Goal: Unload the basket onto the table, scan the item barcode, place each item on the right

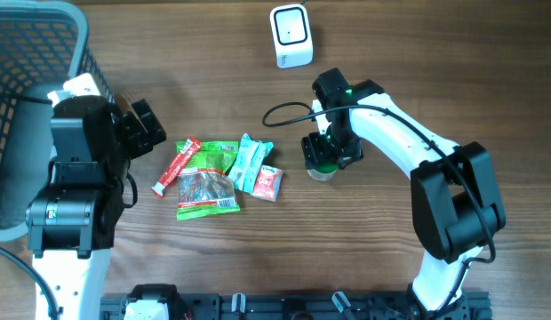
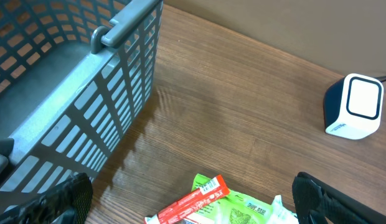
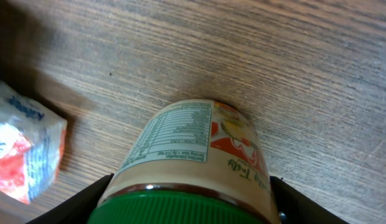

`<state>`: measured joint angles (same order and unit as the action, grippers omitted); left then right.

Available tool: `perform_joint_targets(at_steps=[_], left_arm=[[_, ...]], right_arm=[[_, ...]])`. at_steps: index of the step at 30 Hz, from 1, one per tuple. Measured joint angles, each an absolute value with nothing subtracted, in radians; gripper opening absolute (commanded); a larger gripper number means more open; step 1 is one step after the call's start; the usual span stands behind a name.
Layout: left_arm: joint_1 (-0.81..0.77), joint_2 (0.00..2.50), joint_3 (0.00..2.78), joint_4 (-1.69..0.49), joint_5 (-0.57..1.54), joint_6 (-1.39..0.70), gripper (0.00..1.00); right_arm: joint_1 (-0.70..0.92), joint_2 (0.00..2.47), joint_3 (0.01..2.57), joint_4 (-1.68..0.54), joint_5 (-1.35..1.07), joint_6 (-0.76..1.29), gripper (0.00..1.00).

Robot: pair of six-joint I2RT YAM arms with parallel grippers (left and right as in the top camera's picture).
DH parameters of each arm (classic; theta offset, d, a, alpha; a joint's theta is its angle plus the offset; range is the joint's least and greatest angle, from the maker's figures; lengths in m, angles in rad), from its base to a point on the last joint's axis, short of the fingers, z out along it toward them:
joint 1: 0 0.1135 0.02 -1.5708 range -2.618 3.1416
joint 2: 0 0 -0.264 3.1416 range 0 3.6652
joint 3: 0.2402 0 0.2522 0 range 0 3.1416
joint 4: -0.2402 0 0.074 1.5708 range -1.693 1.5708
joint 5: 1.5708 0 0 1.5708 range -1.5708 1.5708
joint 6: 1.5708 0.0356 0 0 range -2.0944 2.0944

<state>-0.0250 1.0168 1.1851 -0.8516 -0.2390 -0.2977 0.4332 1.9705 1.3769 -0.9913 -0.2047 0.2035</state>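
Observation:
A jar with a green lid and a nutrition label (image 3: pixel 193 143) stands upright on the wooden table, right of the snack pile. My right gripper (image 3: pixel 190 190) has one dark finger pressed against each side of it just below the lid; from overhead the gripper (image 1: pixel 325 153) covers most of the jar (image 1: pixel 322 171). The white barcode scanner (image 1: pixel 291 36) sits at the back centre, also visible in the left wrist view (image 2: pixel 355 106). My left gripper (image 2: pixel 193 202) hangs wide open and holds nothing, beside the basket's right wall, left of the pile.
A pile of snack packets (image 1: pixel 213 178) lies mid-table: a red stick (image 2: pixel 193 202), green bags and a small red-and-white packet (image 3: pixel 25 149). A grey plastic basket (image 1: pixel 35 53) stands at the far left, its slatted wall (image 2: pixel 87 93) close to the left arm.

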Motion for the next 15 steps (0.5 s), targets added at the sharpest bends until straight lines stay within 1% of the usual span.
perform_joint_targets(at_steps=[2,4,7,15], left_arm=[[-0.025,1.017,1.185,-0.852,-0.239,-0.298,1.0],[-0.025,1.017,1.185,-0.852,-0.239,-0.298,1.0],[-0.025,1.017,1.185,-0.852,-0.239,-0.298,1.0],[-0.025,1.017,1.185,-0.852,-0.239,-0.298,1.0]], right_arm=[[0.433,1.969,1.378,-0.989,-0.202,0.249,0.75],[0.433,1.969,1.378,-0.982,-0.202,0.305,0.82],[0.433,1.969,1.378,-0.971,-0.202,0.34,0.84],[0.433,1.969,1.378,-0.998,-0.202,0.217,0.84]])
